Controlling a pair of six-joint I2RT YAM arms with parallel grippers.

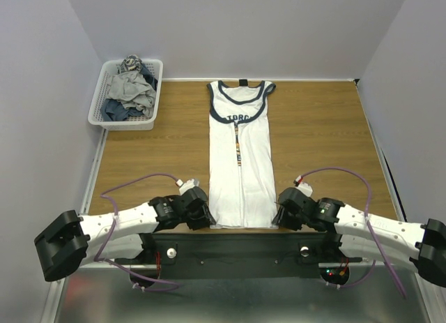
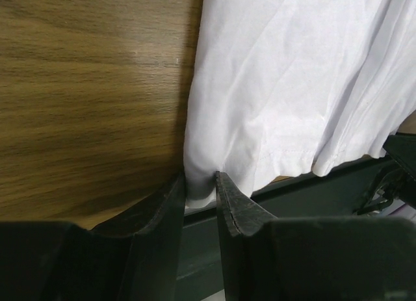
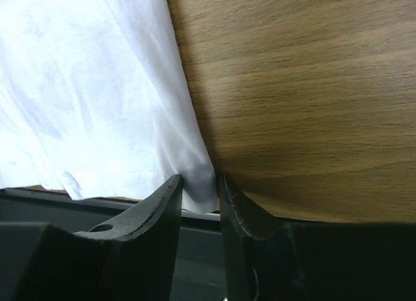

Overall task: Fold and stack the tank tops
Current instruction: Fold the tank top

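The left gripper (image 2: pixel 200 183) is closing on the white tank top (image 1: pixel 242 162) at its seven o'clock hem corner, the right gripper (image 3: pixel 199 184) is closing on its five o'clock corner.

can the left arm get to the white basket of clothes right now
Probably not yet: the left gripper is closing on the tank top hem corner. Nothing stands on the bare table between it and the mesh basket, but that sits at the far left corner, maybe a stretch.

Your left arm (image 1: pixel 125 222) at eight o'clock and right arm (image 1: pixel 380 229) at four: white, black joints (image 1: pixel 61 245), purple cables (image 1: pixel 139 178), black fingers (image 2: pixel 162 216).
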